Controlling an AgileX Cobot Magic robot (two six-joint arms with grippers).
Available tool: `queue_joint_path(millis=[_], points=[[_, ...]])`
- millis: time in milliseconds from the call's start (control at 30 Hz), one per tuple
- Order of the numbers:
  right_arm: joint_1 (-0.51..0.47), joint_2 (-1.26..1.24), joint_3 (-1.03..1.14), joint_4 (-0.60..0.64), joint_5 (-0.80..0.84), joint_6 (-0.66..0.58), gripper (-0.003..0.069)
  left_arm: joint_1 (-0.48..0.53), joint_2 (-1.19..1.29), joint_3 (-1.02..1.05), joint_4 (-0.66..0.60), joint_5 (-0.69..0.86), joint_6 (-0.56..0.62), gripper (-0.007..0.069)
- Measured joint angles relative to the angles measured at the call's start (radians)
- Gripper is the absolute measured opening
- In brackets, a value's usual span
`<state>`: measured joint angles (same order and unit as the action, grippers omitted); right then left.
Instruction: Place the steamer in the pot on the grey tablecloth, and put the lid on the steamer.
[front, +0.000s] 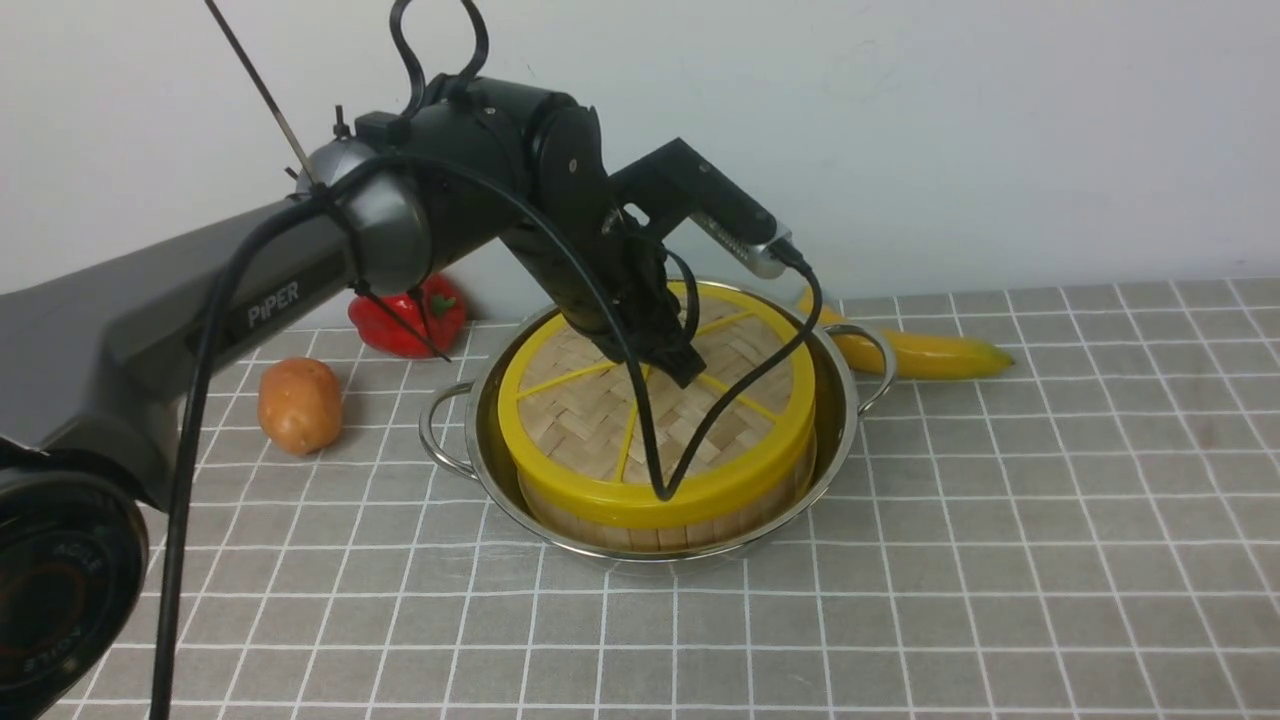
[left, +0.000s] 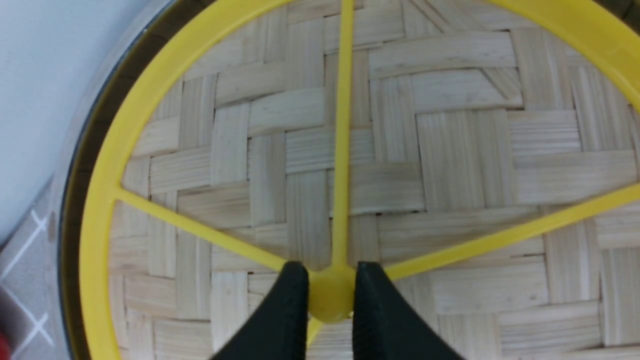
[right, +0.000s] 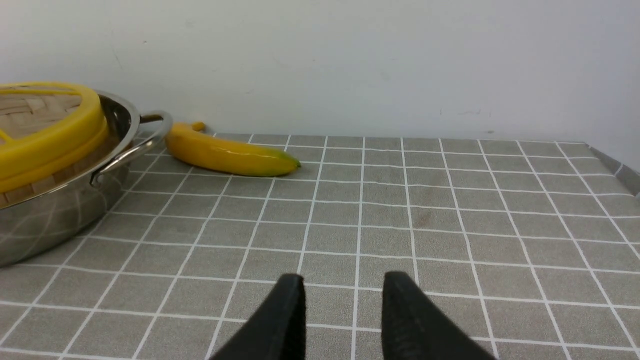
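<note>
The shiny pot (front: 842, 400) stands on the grey tablecloth (front: 1000, 500). Inside it is the steamer (front: 700, 525); only its pale wooden wall shows. The woven lid (front: 590, 420) with its yellow rim lies on top of the steamer and hides what is inside. My left gripper (front: 680, 365) reaches down onto the lid's middle. In the left wrist view the left gripper (left: 332, 267) is shut on the lid's yellow centre knob (left: 331, 295). My right gripper (right: 345, 280) stands open over bare cloth, to the right of the pot (right: 50, 220), holding nothing.
A banana (front: 930, 352) lies behind the pot's right handle, near the wall. A potato (front: 299, 405) and a red pepper (front: 410, 318) lie left of the pot. The left arm's cable hangs across the lid.
</note>
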<state>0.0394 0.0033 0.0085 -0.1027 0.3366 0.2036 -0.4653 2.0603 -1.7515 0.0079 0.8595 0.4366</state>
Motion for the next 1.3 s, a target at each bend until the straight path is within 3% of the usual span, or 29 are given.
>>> queue_joint_path(millis=[467, 633, 667, 700, 767, 900, 1300], points=[[0.0, 0.0, 0.0, 0.0, 0.0, 0.0, 0.0243, 0.0, -0.003, 0.0, 0.002, -0.002, 0.011, 0.012], [0.0, 0.0, 0.0, 0.0, 0.0, 0.0, 0.0243, 0.001, -0.036, 0.0, 0.02, 0.0, 0.011, 0.0242], [0.0, 0.0, 0.0, 0.0, 0.0, 0.0, 0.0243, 0.002, -0.052, 0.0, 0.022, 0.001, 0.011, 0.0309], [0.0, 0.0, 0.0, 0.001, 0.0, 0.0, 0.0243, 0.002, -0.054, 0.0, 0.022, 0.001, 0.011, 0.0316], [0.0, 0.0, 0.0, 0.001, 0.0, 0.0, 0.0243, 0.002, -0.079, 0.0, 0.023, 0.001, 0.011, 0.04], [0.0, 0.0, 0.0, 0.001, 0.0, 0.0, 0.0243, 0.002, -0.12, 0.0, 0.023, 0.002, 0.007, 0.0482], [0.0, 0.0, 0.0, 0.001, 0.0, 0.0, 0.0243, 0.002, -0.297, 0.0, 0.026, 0.003, 0.006, 0.0503]])
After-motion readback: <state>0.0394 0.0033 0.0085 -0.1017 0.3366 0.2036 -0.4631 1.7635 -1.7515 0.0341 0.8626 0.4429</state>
